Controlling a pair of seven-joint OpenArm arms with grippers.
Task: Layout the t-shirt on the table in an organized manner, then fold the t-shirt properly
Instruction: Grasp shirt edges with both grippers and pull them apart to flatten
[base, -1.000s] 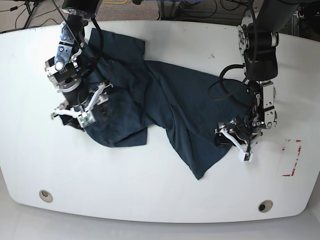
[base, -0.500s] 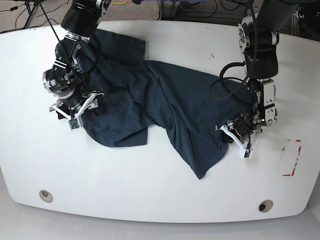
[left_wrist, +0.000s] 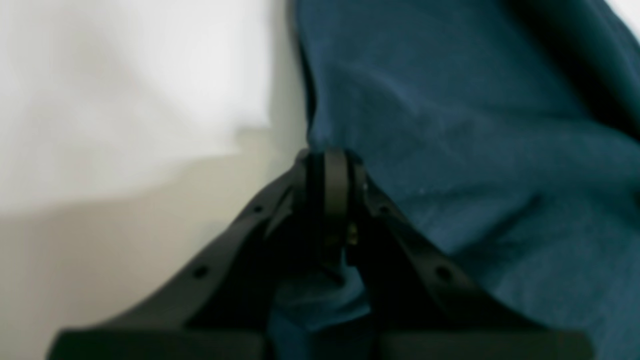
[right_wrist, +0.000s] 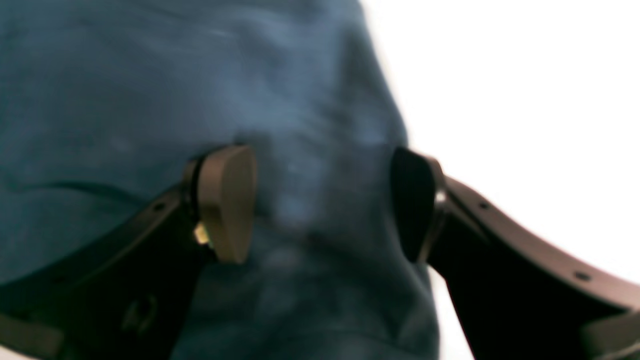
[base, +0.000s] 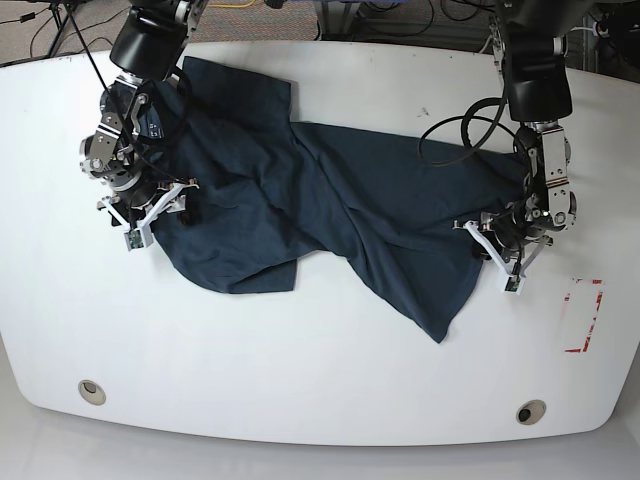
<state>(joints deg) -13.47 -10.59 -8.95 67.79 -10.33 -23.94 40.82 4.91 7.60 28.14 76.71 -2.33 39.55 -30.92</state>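
The dark navy t-shirt (base: 330, 200) lies crumpled and twisted across the white table (base: 300, 370), with one corner hanging toward the front. At the shirt's right edge my left gripper (base: 498, 254) is shut on the cloth. In the left wrist view the left gripper (left_wrist: 330, 160) pinches the t-shirt (left_wrist: 450, 125) at its hem, its jaws pressed together. My right gripper (base: 148, 216) sits at the shirt's left edge. In the right wrist view the right gripper (right_wrist: 322, 200) is open, its pads straddling a fold of the t-shirt (right_wrist: 150, 75) without closing on it.
Two round grommet holes (base: 91, 391) (base: 530, 412) sit near the table's front edge. A red-outlined rectangle (base: 583, 315) marks the surface at the right, close to my left gripper. Cables run behind the table's far edge.
My left gripper closed on the shirt's right edge and drew it rightward, stretching that side out. My right gripper moved left and back to the shirt's left edge, staying open.
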